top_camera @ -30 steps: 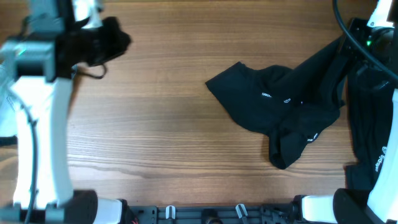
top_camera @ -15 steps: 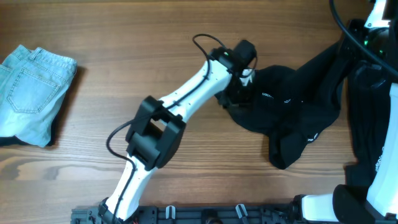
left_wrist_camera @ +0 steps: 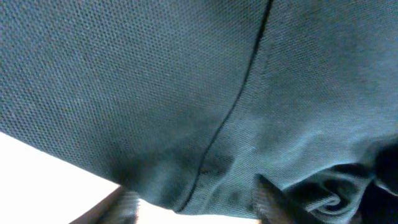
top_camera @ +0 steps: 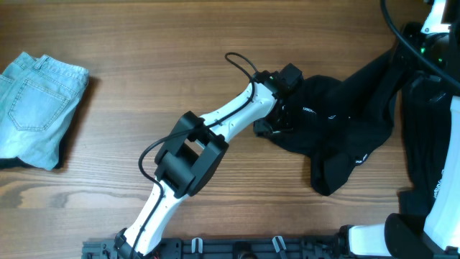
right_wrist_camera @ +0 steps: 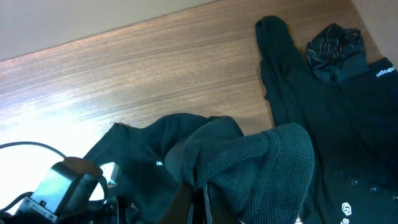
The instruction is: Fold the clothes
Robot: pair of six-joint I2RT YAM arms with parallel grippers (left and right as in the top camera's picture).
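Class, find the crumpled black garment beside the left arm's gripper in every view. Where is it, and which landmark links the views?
Overhead: black garment, right of centre.
Left wrist: fills the frame.
Right wrist: bottom, left of centre.
Landmark: left gripper at its edge.

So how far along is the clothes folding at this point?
Early. Done: only the jeans lie folded at far left. In hand: the left gripper is open on the crumpled black garment, whose far end the right gripper seems to pinch. Left: that garment and the second black garment are unfolded.
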